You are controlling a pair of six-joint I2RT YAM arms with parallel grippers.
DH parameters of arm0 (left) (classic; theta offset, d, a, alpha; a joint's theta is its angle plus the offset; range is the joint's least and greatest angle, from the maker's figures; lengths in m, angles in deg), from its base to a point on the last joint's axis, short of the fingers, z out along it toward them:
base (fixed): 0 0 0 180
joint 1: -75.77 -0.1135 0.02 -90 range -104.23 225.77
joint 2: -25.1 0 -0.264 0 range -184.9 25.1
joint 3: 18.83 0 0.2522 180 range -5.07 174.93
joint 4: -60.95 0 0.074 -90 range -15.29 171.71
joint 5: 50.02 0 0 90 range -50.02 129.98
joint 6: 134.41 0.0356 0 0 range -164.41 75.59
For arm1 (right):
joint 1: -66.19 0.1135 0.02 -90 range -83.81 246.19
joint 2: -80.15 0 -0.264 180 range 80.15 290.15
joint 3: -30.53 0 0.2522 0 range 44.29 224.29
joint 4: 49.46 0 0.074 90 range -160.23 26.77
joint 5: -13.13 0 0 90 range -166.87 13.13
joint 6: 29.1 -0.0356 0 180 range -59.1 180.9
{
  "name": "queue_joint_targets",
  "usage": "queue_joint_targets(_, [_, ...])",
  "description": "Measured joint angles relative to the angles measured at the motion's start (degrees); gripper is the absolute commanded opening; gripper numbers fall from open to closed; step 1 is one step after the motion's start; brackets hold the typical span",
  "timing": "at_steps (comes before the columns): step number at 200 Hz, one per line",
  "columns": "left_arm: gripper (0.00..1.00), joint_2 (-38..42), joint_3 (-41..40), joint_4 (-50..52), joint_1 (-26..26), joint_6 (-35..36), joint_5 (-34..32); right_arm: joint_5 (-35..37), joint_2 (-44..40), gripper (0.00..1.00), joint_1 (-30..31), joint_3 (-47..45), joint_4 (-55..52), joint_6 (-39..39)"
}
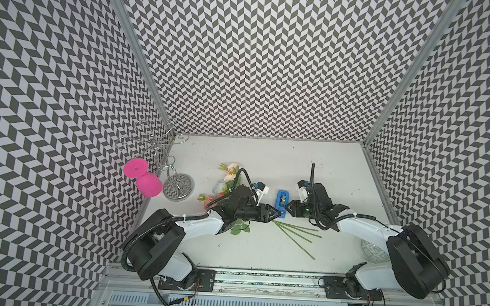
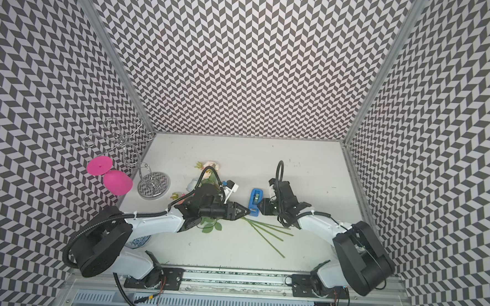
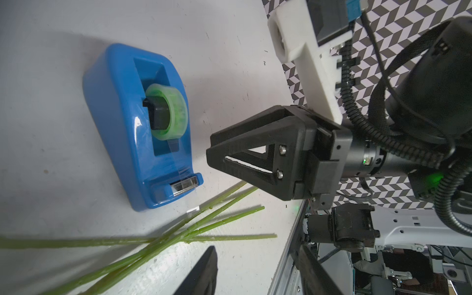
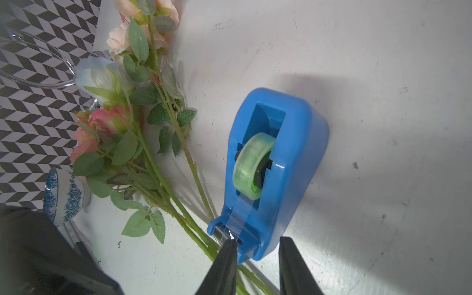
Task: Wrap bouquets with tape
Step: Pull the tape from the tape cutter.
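The bouquets (image 1: 231,170) lie on the white table, blooms to the back left, and their bare green stems (image 1: 294,234) fan toward the front right. The tape, a blue dispenser (image 1: 282,203) with a pale green roll (image 4: 251,166), stands just behind the stems. My left gripper (image 1: 278,214) points at its cutter end from the left. In the left wrist view this left gripper (image 3: 256,249) is open above the table beside the stems (image 3: 178,229), holding nothing. My right gripper (image 4: 258,251) is open at the cutter end, with one fingertip (image 4: 228,251) by the clear strip.
A pink goblet (image 1: 147,181) hangs on a wire stand (image 1: 177,186) at the back left. A blue-and-white cup (image 4: 63,196) sits near the left arm's base, and a patterned object (image 1: 374,251) lies under the right arm. Chevron walls close in three sides.
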Motion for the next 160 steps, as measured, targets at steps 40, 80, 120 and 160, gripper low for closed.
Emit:
queue_joint_targets(40, [0.52, -1.6, -1.2, -2.5, 0.4, -2.4, -1.8, -1.8, 2.3, 0.30, -0.1, -0.6, 1.2, -0.8])
queue_joint_targets(80, [0.54, -3.5, -1.2, -4.0, 0.9, -3.9, -2.9, -2.3, 3.5, 0.29, -0.1, -0.6, 2.9, -1.4])
queue_joint_targets(120, [0.55, -5.0, -1.2, -4.4, 1.6, -4.6, -4.3, -1.6, 5.6, 0.27, -0.1, -0.5, 3.3, -2.4])
queue_joint_targets(160, [0.56, -6.1, -1.2, -4.9, 1.6, -5.0, -6.0, -1.5, 6.7, 0.27, 1.1, -0.1, 3.9, -3.7])
